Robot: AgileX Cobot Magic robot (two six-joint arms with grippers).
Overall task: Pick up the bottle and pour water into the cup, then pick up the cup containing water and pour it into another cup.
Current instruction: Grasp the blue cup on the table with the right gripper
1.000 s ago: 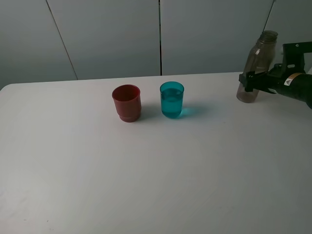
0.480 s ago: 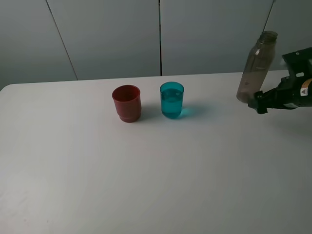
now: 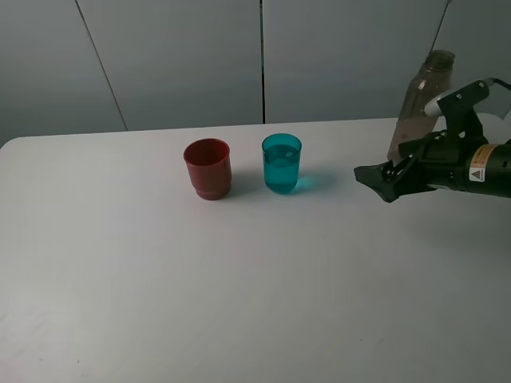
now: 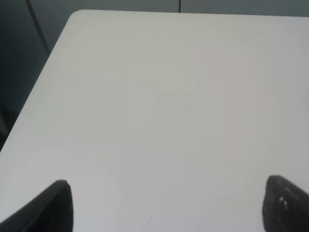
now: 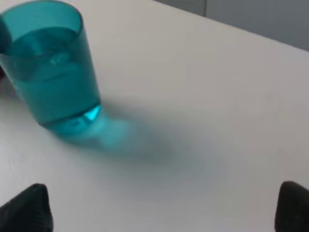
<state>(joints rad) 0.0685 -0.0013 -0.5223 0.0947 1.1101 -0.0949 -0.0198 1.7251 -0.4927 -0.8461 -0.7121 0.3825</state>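
The teal cup [image 3: 282,163] stands upright on the white table [image 3: 239,279], filled with water, and shows large in the right wrist view [image 5: 48,67]. The dark red cup [image 3: 207,168] stands just left of it. The grey-brown bottle [image 3: 419,100] stands upright at the far right, behind my right arm. My right gripper [image 3: 377,180] is open and empty, pointing left toward the teal cup, a short way to its right. Its fingertips [image 5: 29,208] show in the right wrist view. My left gripper [image 4: 164,205] is open and empty over bare table; it is out of the exterior high view.
The table's far left corner [image 4: 77,14] and left edge show in the left wrist view. A grey panelled wall [image 3: 263,56] runs behind the table.
My right gripper has let go of the bottle, which stays standing at the far right, and has moved left and forward toward the teal cup.
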